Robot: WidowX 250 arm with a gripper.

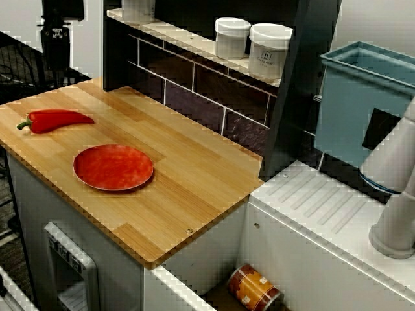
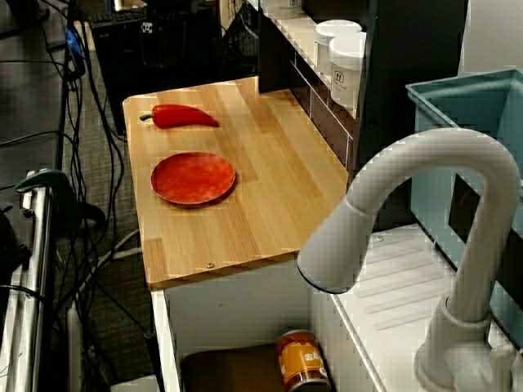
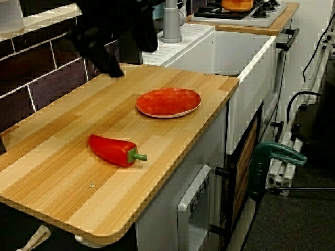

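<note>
The jaws are open and empty, well above the table top. In the low view from the table's end, a dark blurred shape [image 3: 112,31] hangs at the back of the table [image 1: 194,188] by the tiled wall. It is my gripper.

The red pepper [image 1: 58,120] lies flat near the outer end of the table, far from the sink. Its long axis runs across the table's width, with the green stem toward the front edge and the tip toward the tiles. The red plate [image 1: 113,167] sits bare between the pepper and the sink, near the pepper but not touching it.

One white jar [image 1: 269,52] on the shelf carries a small round dark mark, too small to read. A can [image 1: 254,288] with an orange label lies on its side down in the sink, its writing illegible. A white faucet [image 2: 425,163] arches over the sink, and a blue bin [image 1: 363,97] stands behind it.
</note>
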